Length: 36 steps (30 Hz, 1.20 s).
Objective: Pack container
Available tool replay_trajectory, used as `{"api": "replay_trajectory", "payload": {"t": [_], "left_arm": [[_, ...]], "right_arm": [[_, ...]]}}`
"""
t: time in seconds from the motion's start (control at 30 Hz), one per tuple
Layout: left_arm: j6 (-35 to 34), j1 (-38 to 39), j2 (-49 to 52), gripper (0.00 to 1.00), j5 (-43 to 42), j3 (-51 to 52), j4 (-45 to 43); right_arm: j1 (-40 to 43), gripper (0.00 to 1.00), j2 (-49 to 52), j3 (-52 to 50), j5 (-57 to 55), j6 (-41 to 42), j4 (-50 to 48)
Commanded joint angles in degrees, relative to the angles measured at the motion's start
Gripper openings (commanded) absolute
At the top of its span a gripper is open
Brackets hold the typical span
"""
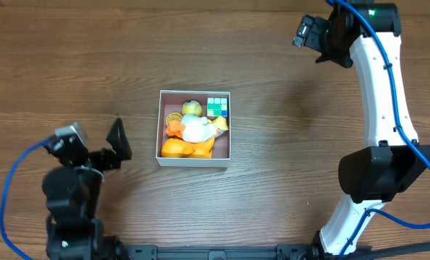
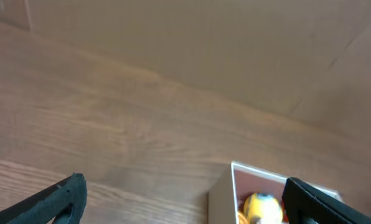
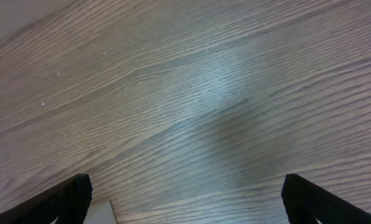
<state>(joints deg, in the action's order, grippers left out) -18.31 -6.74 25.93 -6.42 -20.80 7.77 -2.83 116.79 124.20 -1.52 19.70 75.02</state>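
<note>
The container (image 1: 193, 161), a shallow white-walled square box with a pinkish floor, sits at the table's middle. It holds a yellow ball (image 1: 192, 107), a coloured cube (image 1: 217, 107) and white and orange toys (image 1: 193, 133). My left gripper (image 1: 120, 141) stands open to the box's left, apart from it and holding nothing. In the left wrist view the box's near corner (image 2: 221, 198) and the yellow ball (image 2: 262, 207) show between the open left gripper's (image 2: 188, 202) tips. My right gripper (image 1: 310, 42) hangs open and empty at the far right; its wrist view shows the open right gripper (image 3: 192, 200) over bare wood.
The wooden table (image 1: 287, 130) surrounds the box on all sides. A cardboard-coloured wall (image 2: 204, 43) rises behind the table in the left wrist view. A small pale corner (image 3: 102, 215) shows at the bottom edge of the right wrist view; I cannot tell what it is.
</note>
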Motion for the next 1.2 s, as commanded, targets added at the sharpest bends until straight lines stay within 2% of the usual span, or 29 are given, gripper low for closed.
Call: {"api": "replay_trajectory", "payload": {"t": [0.0,0.17,0.4,0.6,0.8,1.17], "left_arm": [[-0.5,0.4,-7.2,1.00,-0.7,5.4,-0.3],[-0.2,0.4,-9.9,1.00,-0.7,6.8,3.0],[4.0,0.3,-14.4,1.00,0.0,8.7,10.1],[4.3,-0.1,-21.9,1.00,0.2,15.5,10.1],[10.6,-0.8,-23.9,1.00,1.1,15.4,10.2],[12.8,-0.8,-25.7,1.00,0.9,15.4,10.1]], "right_arm": [[-0.1,1.00,-0.1,1.3,0.0,0.5,-0.2],[-0.1,1.00,-0.1,1.3,0.0,0.5,-0.2],[-0.1,1.00,-0.1,1.3,0.0,0.5,-0.2],[-0.1,1.00,-0.1,1.3,0.0,0.5,-0.2],[-0.1,1.00,-0.1,1.3,0.0,0.5,-0.2],[-0.1,1.00,-0.1,1.3,0.0,0.5,-0.2]]}}
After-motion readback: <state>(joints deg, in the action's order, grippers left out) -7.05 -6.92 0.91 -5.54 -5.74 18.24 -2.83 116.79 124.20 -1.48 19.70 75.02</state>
